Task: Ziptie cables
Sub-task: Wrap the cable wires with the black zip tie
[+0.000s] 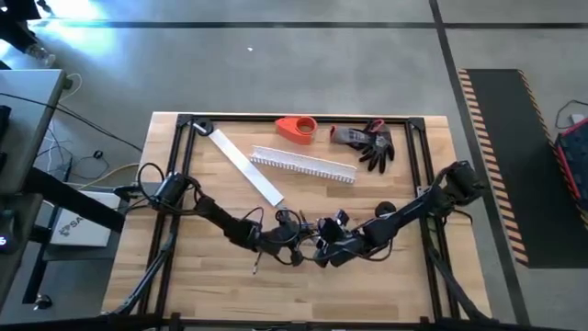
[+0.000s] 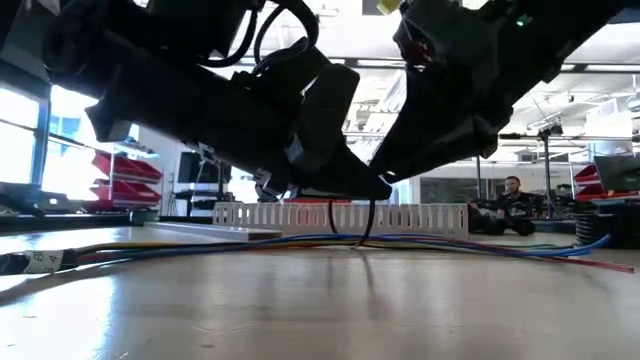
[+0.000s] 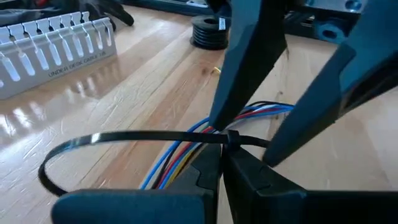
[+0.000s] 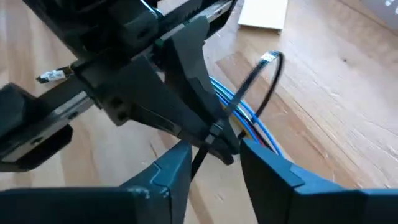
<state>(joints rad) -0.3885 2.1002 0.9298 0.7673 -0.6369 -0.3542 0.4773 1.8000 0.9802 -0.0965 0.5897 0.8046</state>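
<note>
A white comb-toothed channel [image 1: 303,165] lies in the upper centre of the wooden table [image 1: 211,285]. A flat white strip [image 1: 247,165] sits to its left. An orange tape dispenser [image 1: 296,129] and dark gloves [image 1: 369,142] lie above.

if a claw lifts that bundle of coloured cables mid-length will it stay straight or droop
Likely droop: the cables are thin and already lie in loose curves on the table. Probably light too. The strands may splay apart, since the black ziptie loops them loosely.

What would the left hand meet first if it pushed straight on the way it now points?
Most likely the right hand, whose fingers stand directly ahead at the black zip tie looped round the cables. Depth is unclear.
</note>
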